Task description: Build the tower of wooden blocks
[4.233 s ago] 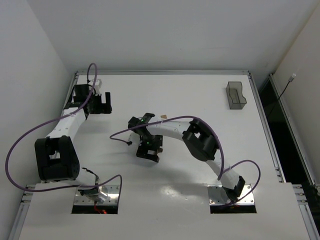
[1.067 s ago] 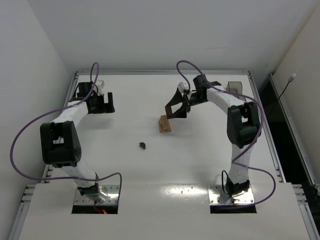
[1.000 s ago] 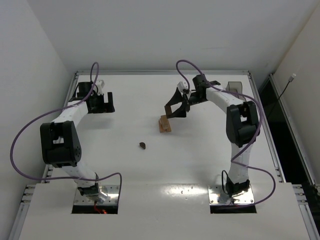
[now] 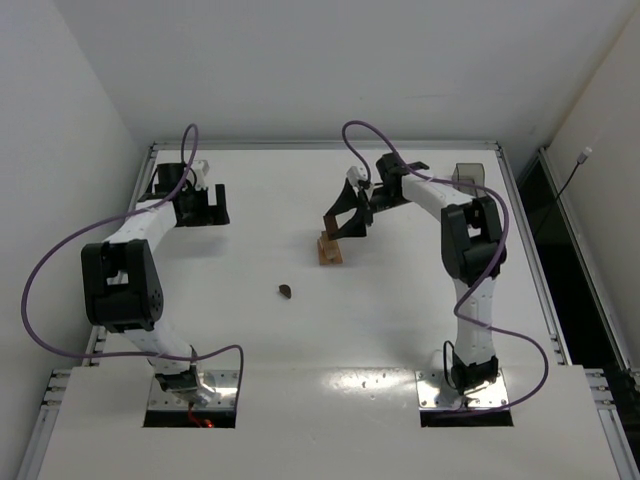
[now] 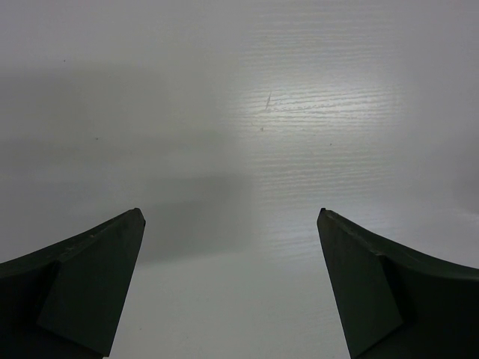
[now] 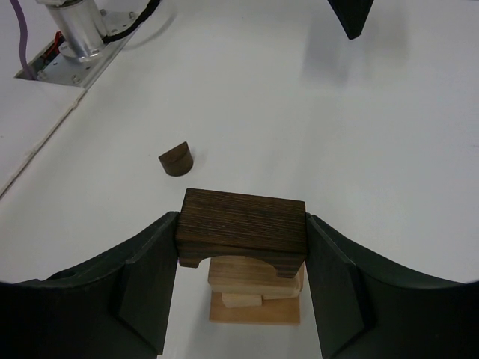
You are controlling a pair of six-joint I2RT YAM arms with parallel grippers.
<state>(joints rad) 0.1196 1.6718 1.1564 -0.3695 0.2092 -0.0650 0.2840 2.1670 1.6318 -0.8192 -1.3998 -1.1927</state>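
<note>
my left gripper (image 4: pixel 210 205) hangs by the far left corner of the table (image 4: pixel 400 330), its jaws spread wide apart with nothing between them; its wrist view shows only bare white surface under the two fingertips.

going right, a dark half-round piece (image 4: pixel 286 291) lies alone around the middle of the table, well apart from both grippers. it is left of the tower and closer to the near edge.

next comes the tower (image 4: pixel 329 250), a short stack of light tan blocks standing a little beyond the table's middle, towards the far edge. my right gripper (image 6: pixel 242 218) is right over it, clamped on a dark brown arch block (image 6: pixel 243 235). my fingers (image 6: pixel 150 277) press on the two short ends of that block and hold it level. the arch block sits directly above the tan stack, with its hollow side facing down over the top tan piece. i cannot tell whether it already rests on the stack or is a hair above it.

further right, a grey translucent tray (image 4: pixel 467 174) stands near the far right corner, partly behind my right arm.
</note>
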